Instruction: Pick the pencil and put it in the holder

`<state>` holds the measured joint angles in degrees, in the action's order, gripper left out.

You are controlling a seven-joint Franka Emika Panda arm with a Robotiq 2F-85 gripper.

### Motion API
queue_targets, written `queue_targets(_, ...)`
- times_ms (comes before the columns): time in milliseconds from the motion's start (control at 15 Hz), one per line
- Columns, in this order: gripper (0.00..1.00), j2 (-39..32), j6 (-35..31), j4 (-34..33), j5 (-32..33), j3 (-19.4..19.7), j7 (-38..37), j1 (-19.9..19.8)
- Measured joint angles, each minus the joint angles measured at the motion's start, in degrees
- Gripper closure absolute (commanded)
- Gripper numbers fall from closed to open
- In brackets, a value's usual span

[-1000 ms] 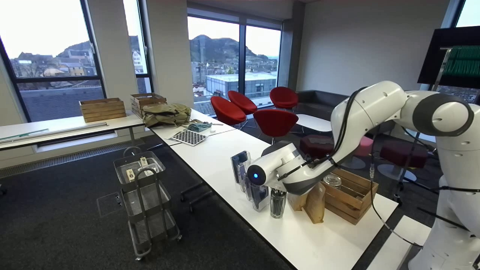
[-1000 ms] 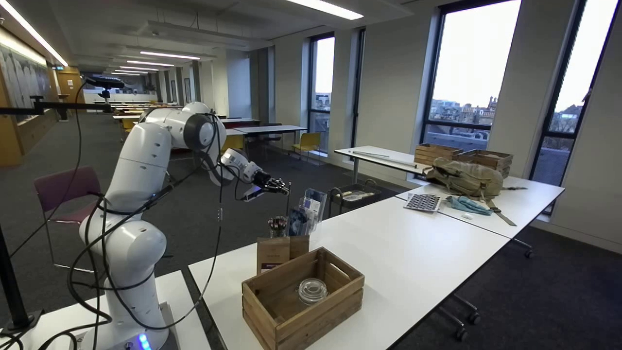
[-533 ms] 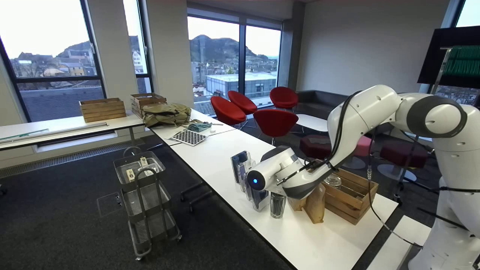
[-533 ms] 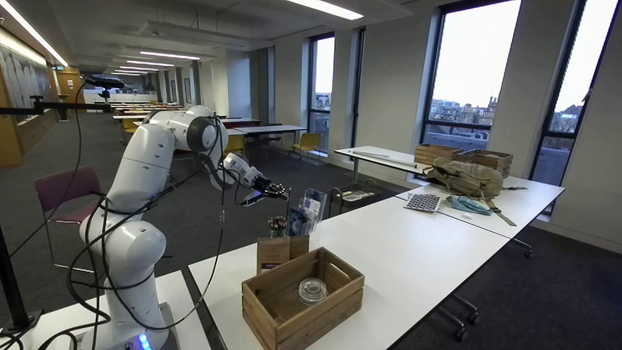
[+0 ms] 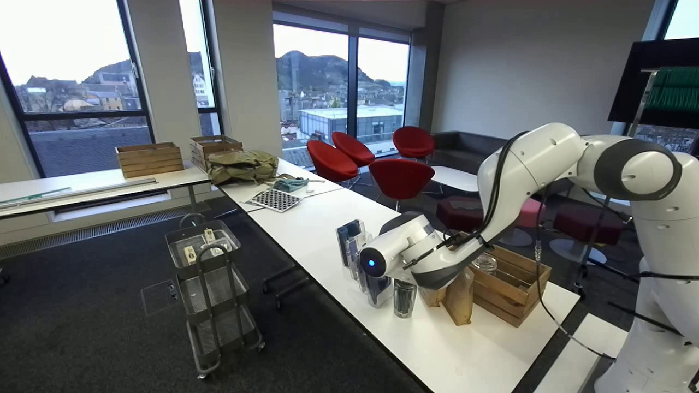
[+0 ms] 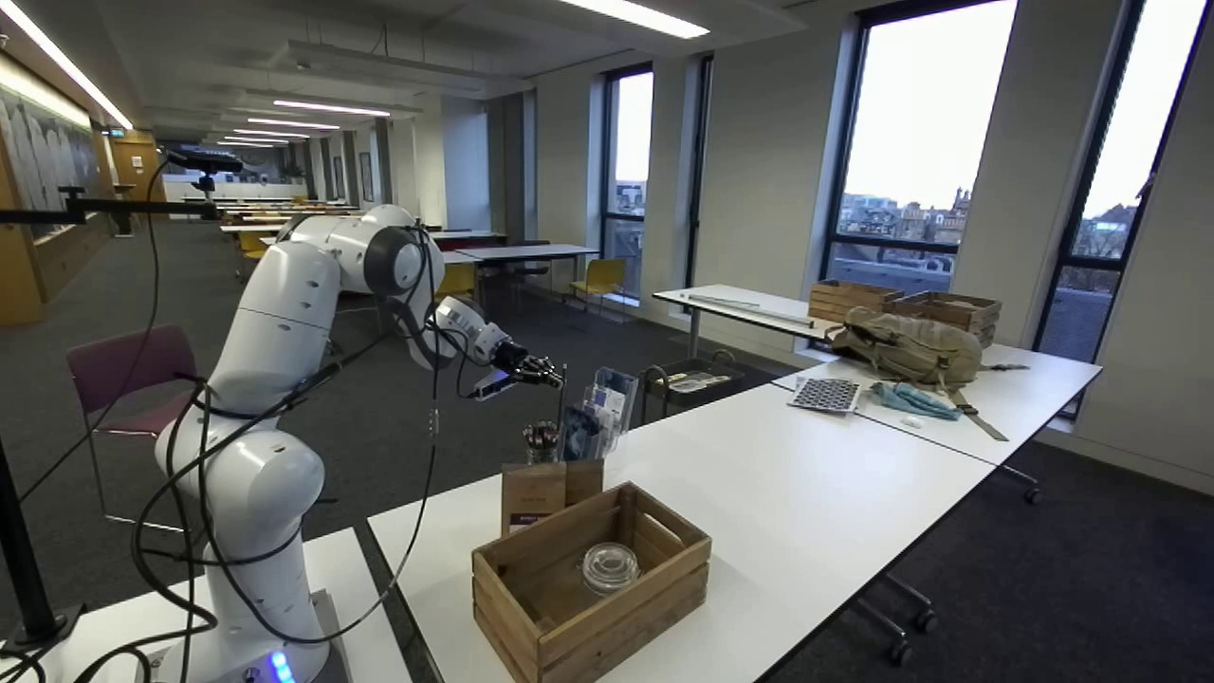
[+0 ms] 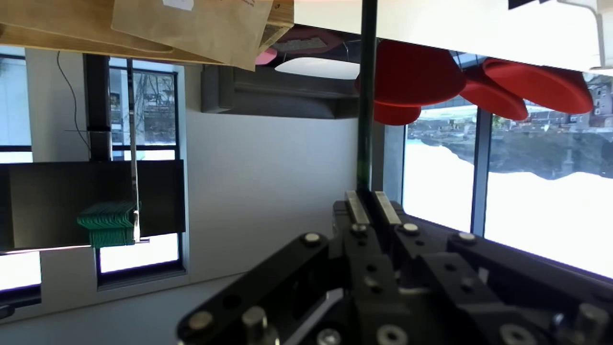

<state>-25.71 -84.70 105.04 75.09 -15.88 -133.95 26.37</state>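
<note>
The pencil point(image 7: 368, 96), thin and dark green, is gripped at the tips of my gripper point(image 7: 368, 203), whose pads are closed around one end of it. From an exterior view the pencil point(image 6: 563, 391) hangs upright beneath the gripper point(image 6: 556, 377), in front of the leaflet stand. The holder point(image 6: 542, 444), a dark cup full of pens, stands on the table slightly to the left of the pencil's line there and lower down. The arm's wrist partly covers the top of the holder point(image 5: 404, 300) in an exterior view. In the wrist view the holder does not show.
A clear leaflet stand point(image 6: 607, 403) is close beside the holder. Brown paper bags point(image 6: 533, 489) and a wooden crate point(image 6: 593, 579) with a glass jar point(image 6: 610, 567) stand nearer the arm's base. Farther along the table point(image 5: 306, 234) lie a checkered board point(image 5: 277, 200) and a backpack point(image 5: 243, 165).
Over the last second my gripper has come down a little with the pencil, towards the holder's height. In the latest half second it has hardly moved. The grip looks the same.
</note>
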Motion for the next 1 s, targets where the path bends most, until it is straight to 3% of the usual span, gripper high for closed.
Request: queue_targets(1000, 0.98, 2.0, 2.2, 0.2, -0.3, -2.3, 0.1, 1.2)
